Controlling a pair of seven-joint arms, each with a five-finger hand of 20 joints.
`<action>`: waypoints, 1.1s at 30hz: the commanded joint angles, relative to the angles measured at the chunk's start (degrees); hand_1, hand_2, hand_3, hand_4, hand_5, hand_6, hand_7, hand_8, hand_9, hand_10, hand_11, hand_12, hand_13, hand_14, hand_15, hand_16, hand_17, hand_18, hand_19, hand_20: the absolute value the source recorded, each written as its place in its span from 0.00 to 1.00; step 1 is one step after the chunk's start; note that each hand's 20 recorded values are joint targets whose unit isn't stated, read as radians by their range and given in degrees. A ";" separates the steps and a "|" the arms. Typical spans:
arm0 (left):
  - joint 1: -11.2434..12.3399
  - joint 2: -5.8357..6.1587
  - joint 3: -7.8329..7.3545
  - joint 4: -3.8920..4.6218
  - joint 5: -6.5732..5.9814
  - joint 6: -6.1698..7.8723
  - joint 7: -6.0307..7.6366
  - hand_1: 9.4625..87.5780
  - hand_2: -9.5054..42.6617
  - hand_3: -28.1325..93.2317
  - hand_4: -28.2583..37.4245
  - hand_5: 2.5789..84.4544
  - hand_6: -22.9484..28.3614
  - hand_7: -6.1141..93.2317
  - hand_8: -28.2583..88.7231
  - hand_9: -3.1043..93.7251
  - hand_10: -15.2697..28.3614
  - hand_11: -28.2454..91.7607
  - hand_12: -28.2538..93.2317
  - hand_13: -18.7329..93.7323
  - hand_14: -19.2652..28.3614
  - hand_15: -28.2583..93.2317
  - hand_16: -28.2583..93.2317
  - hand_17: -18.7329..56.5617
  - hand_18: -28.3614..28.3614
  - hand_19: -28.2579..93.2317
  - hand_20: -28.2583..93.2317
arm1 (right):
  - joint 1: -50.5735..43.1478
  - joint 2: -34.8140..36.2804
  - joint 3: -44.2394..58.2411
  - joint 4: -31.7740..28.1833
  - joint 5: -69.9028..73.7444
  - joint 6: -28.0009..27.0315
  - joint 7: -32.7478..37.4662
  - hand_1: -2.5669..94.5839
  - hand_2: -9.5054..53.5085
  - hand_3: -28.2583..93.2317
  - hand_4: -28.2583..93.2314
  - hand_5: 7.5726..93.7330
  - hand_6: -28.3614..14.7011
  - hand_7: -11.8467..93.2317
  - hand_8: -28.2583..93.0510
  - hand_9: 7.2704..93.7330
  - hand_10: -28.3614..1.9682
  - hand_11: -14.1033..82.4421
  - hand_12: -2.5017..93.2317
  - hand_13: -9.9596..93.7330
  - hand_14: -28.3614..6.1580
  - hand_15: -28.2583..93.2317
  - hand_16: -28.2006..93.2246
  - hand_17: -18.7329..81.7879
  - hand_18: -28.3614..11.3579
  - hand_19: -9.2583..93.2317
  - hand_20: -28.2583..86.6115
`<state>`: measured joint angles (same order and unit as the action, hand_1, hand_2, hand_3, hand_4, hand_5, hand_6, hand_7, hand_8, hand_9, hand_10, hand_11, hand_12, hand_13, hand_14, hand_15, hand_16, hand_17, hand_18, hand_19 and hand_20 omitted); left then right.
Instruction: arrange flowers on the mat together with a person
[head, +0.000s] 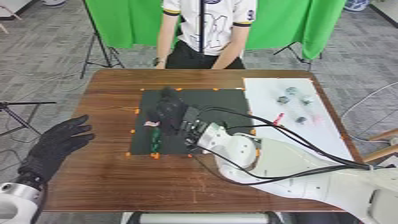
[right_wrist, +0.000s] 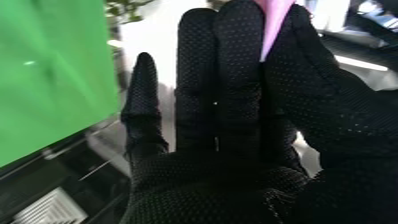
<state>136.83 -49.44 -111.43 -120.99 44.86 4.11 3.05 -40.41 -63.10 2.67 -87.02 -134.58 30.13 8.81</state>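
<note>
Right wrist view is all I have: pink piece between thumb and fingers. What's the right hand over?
Observer: The right hand, with the pink piece, is over the dark mat.
Operator: Left hand in the way?
Observer: Doesn't look it. The left hand is off to the left of the mat, by the table's left edge.
Operator: What's right of the mat?
Observer: A white sheet, with a slim red item near its left edge.
</note>
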 joint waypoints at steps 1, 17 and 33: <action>-2.01 1.30 1.16 1.02 -0.23 -0.24 -0.23 0.22 0.14 0.80 0.05 0.36 0.50 0.30 0.14 0.34 0.62 0.47 0.38 0.42 0.71 0.56 0.21 0.17 0.86 0.65 0.31 | 5.17 -7.51 -5.00 3.14 0.75 3.42 2.59 0.50 0.00 0.89 0.00 0.69 0.82 0.63 0.22 0.83 0.80 0.43 0.53 0.66 0.81 0.63 0.55 0.33 0.32 0.58 0.53; -4.31 2.64 3.10 1.78 -0.06 -0.58 -0.29 0.22 0.14 0.80 0.05 0.37 0.50 0.30 0.14 0.34 0.62 0.47 0.38 0.42 0.71 0.56 0.21 0.17 0.86 0.65 0.31 | 10.22 -12.51 -13.28 11.97 0.71 7.08 6.34 0.50 0.00 0.89 0.00 0.68 0.82 0.64 0.22 0.82 0.81 0.43 0.53 0.66 0.82 0.62 0.55 0.32 0.33 0.57 0.52; -3.17 2.20 2.33 1.22 0.61 -0.41 -0.51 0.22 0.14 0.80 0.05 0.37 0.50 0.30 0.14 0.34 0.61 0.47 0.38 0.42 0.71 0.56 0.21 0.17 0.86 0.65 0.31 | 10.41 -10.86 -10.15 8.81 -0.43 -1.40 7.09 0.47 0.00 0.88 0.00 0.62 0.83 0.64 0.19 0.77 0.84 0.39 0.52 0.62 0.82 0.61 0.52 0.31 0.33 0.55 0.51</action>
<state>132.45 -46.76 -108.89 -119.59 45.07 4.00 3.09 -31.01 -74.74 -9.51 -75.98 -134.23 30.37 15.49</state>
